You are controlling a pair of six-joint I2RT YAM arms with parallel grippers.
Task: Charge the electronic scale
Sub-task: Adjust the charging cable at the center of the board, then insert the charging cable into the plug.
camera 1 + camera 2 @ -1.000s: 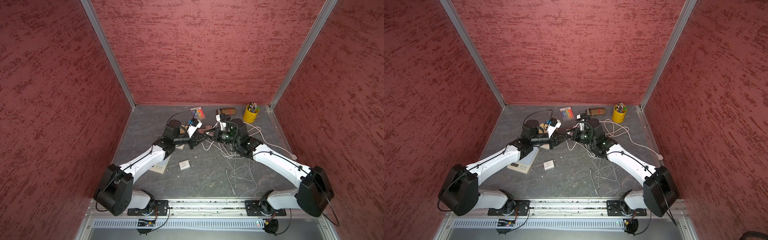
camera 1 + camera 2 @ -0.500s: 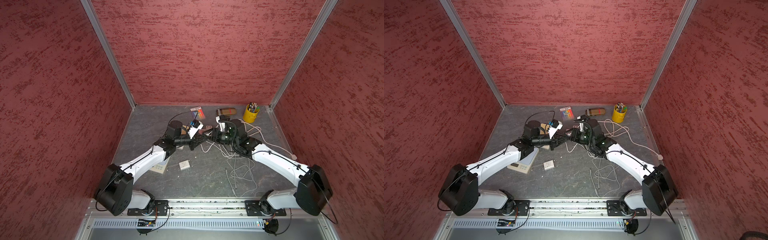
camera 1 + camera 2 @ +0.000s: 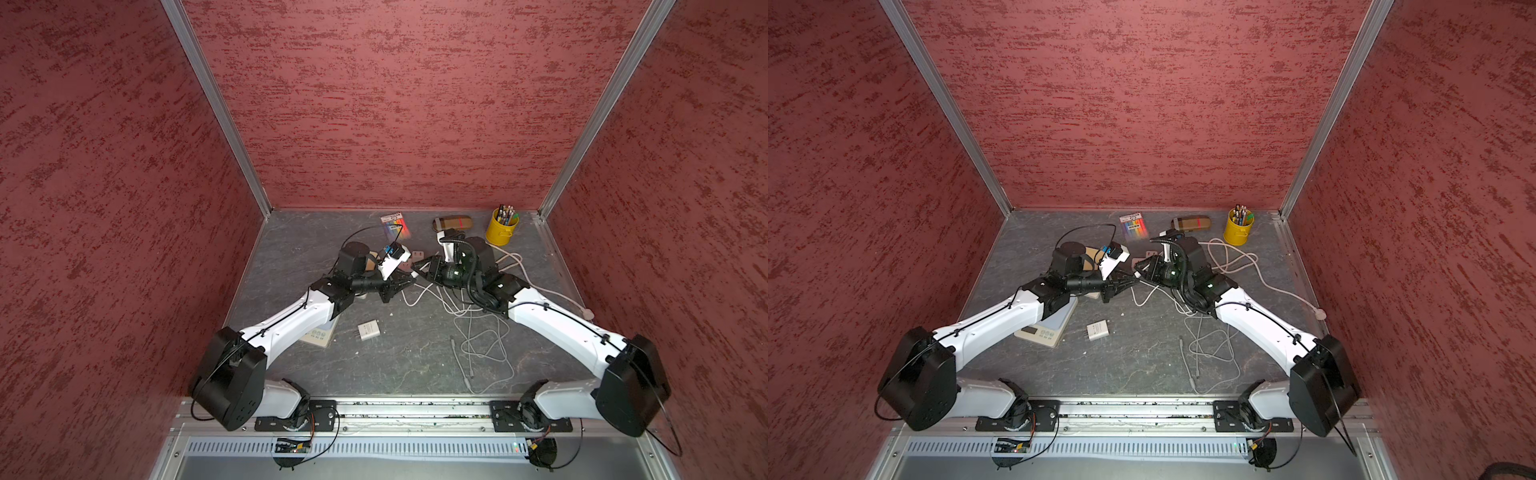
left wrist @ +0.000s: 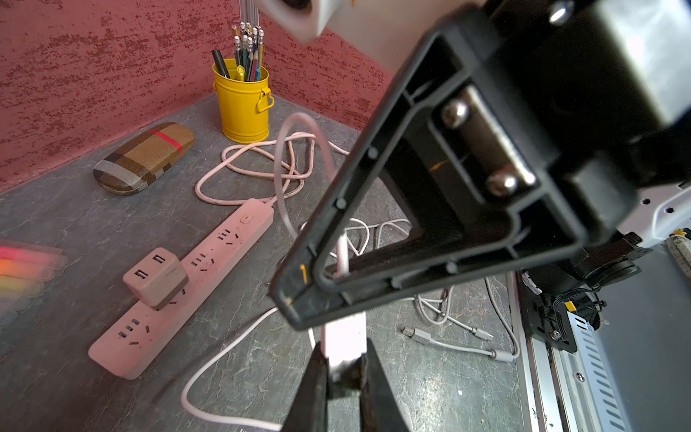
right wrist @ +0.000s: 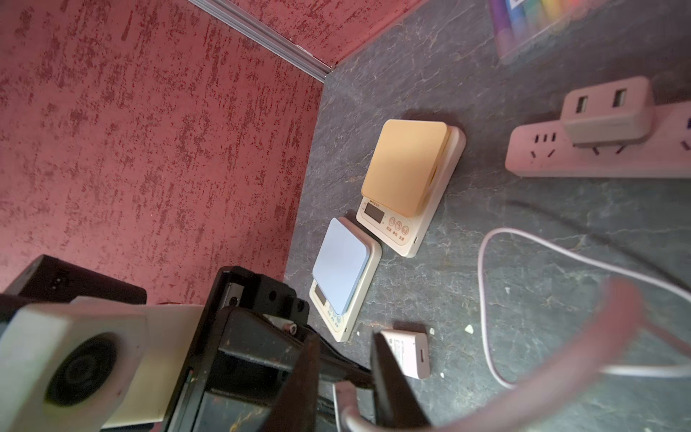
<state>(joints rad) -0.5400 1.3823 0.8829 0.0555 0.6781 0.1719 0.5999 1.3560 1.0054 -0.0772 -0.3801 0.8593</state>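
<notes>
– Scale [image 3: 1040,332]: posn & heading?
– Blue-topped, laid flat, partly covered by the left arm [image 3: 1000,320]. Long axis is run diagonally: display end toward the front rail [image 3: 1142,409], plate end toward the orange-top scale [image 5: 407,168] just beside.
– Pincers?
– Left gripper [image 4: 343,349] is clamped on the white cable plug [image 4: 344,331]. Right gripper [image 5: 344,338] is set narrowly astride the cable [image 4: 342,254]; pinch or not can't be told.
– Containers?
– Yellow bucket [image 4: 243,108]: upright in the far right corner, filled w/ pencils [image 4: 246,41]. Glasses case [image 4: 144,159]: seen shut.
</notes>
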